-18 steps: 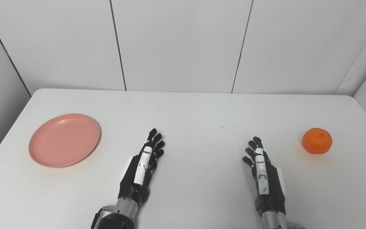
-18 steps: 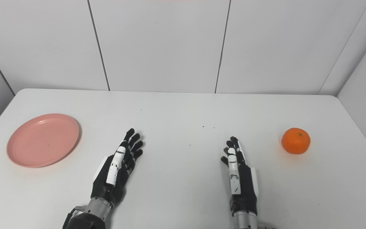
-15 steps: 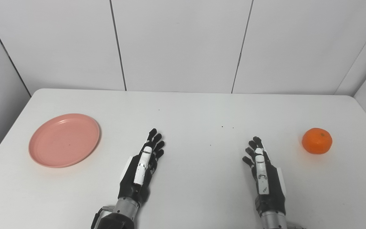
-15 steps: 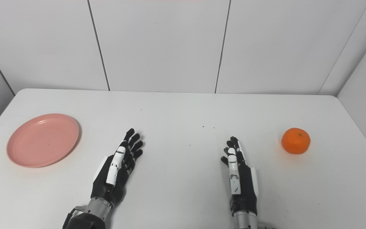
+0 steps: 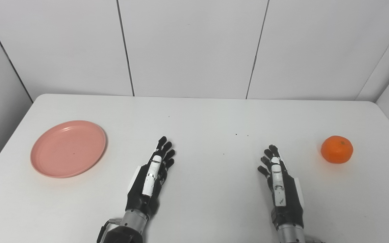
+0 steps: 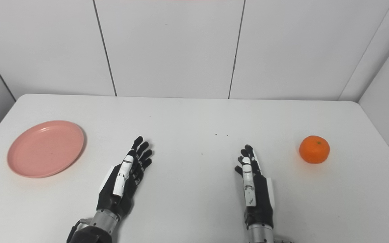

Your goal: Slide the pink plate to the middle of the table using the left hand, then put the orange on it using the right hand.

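Table (image 5: 201,111): white, as I see it from the head cameras.

Plate (image 5: 68,148): pink, lying flat near the left edge, nothing on it.

Orange (image 5: 337,149): near the right edge, resting on the table, well apart from the plate.

Left hand (image 5: 150,179): near the front edge, left of centre; fingers (image 5: 165,152) stretched out and slightly spread, grasping nothing, clear of the plate.

Right hand (image 5: 280,184): near the front edge, right of centre; fingers (image 5: 269,156) extended, released, holding nothing, clear of the orange.
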You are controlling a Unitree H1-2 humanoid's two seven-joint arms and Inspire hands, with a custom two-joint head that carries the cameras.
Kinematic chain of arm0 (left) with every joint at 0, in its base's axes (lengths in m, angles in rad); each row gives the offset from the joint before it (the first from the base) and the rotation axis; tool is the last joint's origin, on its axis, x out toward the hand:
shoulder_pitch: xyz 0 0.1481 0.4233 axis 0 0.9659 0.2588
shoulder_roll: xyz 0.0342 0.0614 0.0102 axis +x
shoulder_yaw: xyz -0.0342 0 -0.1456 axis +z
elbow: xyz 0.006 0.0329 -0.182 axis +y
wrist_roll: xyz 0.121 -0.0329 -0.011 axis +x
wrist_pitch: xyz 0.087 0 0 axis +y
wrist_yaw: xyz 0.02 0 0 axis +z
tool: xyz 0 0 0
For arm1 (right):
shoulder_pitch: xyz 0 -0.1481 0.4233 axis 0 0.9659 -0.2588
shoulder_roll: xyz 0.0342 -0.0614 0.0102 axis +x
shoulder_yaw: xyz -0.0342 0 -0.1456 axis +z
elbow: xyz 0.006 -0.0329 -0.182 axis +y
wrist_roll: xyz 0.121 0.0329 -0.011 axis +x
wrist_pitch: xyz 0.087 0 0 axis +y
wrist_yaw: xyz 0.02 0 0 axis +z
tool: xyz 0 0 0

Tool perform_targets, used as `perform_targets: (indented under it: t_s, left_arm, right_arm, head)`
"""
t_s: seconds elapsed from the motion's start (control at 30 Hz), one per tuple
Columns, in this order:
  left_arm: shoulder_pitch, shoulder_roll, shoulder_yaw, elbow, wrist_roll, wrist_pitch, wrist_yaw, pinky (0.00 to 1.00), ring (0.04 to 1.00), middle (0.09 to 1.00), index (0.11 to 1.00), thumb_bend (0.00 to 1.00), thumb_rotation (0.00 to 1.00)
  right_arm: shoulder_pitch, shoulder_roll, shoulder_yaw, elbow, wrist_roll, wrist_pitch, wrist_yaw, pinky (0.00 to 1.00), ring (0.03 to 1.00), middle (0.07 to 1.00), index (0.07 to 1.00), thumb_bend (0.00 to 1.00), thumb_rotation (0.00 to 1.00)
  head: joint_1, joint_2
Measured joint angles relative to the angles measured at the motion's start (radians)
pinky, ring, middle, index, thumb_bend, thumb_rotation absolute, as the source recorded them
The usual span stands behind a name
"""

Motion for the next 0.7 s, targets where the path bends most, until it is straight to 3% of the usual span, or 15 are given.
perform_targets:
  t_s: [0.7]
  left_arm:
    - [0.0,0.0,-0.001,0.0,0.001,0.0,0.0,0.98,0.977,0.989,0.985,0.37,1.0]
  right_arm:
    - [0.0,0.001,0.0,0.0,-0.001,0.0,0.0,0.89,0.913,0.928,0.932,0.22,1.0]
  head:
    - [0.017,-0.009]
